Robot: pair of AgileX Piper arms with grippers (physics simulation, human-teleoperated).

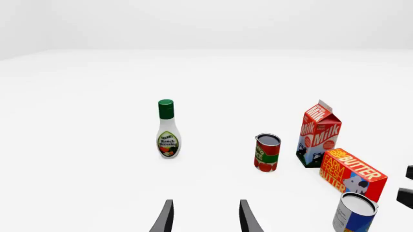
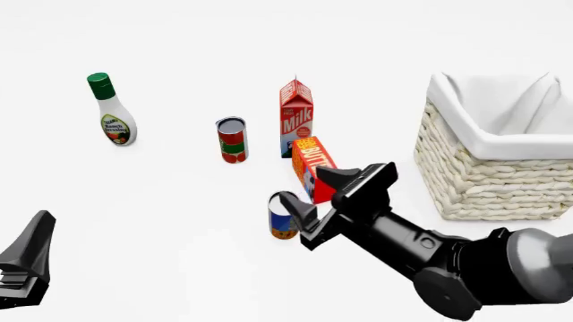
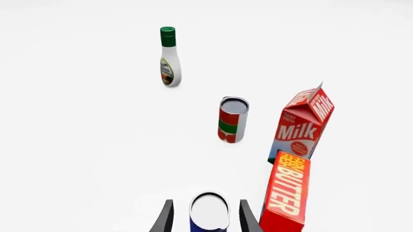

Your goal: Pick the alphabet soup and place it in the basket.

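Upright alphabet soup [image 2: 283,219]: pale silver top, blue-over-orange label.

Cans: two. One alphabet soup [image 2: 283,221], blue over orange-brown label; one red-and-green can [image 2: 232,140].
Bottles: one, ranch dressing bottle [image 2: 112,111] with green cap.
Cartons: one, milk carton [image 2: 296,118], red and white.
Boxes: one, butter box [image 2: 315,168], red and orange.
Baskets: one, basket [image 2: 484,174], woven, white cloth lining.
Arms: two, each with one gripper: left gripper [image 1: 205,217], right gripper [image 3: 205,217].
Total loose items on table [image 2: 179,201]: six.
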